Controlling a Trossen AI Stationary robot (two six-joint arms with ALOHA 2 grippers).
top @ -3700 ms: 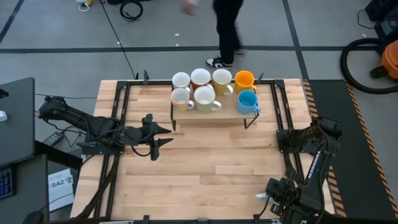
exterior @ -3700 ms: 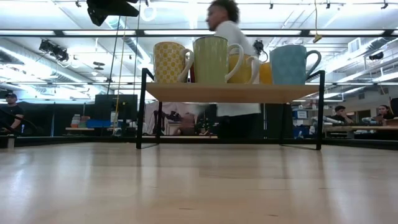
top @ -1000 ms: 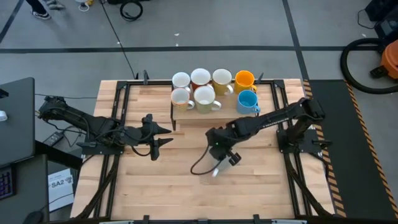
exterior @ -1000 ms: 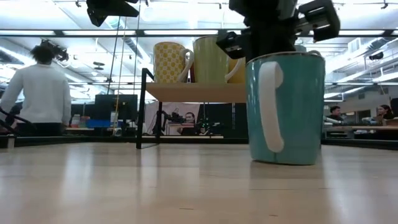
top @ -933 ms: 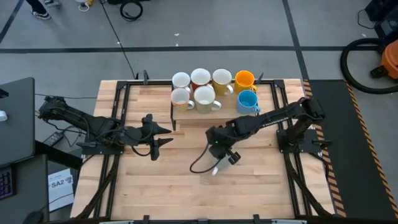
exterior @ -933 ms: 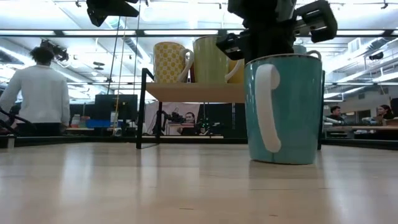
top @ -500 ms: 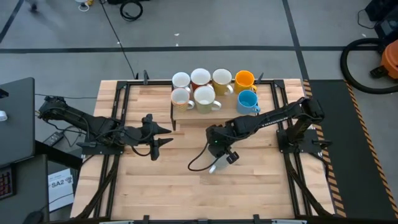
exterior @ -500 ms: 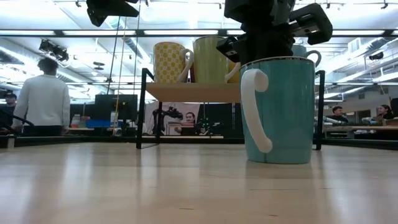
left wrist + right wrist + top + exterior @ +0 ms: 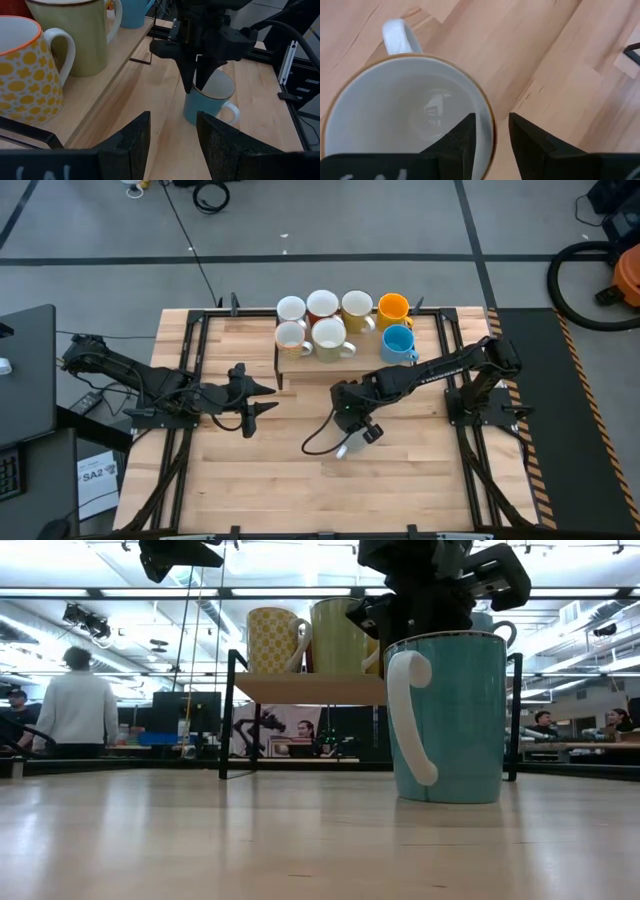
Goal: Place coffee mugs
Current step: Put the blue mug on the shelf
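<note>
Right wrist view, lower centre: right gripper (image 9: 492, 135) straddles the teal mug's (image 9: 405, 120) rim, jaws parted, so lifting off-line could tip it.

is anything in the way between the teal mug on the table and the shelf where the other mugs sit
Nothing visible is. The teal mug stands upright on bare table in front of the shelf, with the right pincer straddling its rim. Only open wood lies between them, though seven mugs already crowd the shelf top.

Bright overhead light; background perhaps blurred.
</note>
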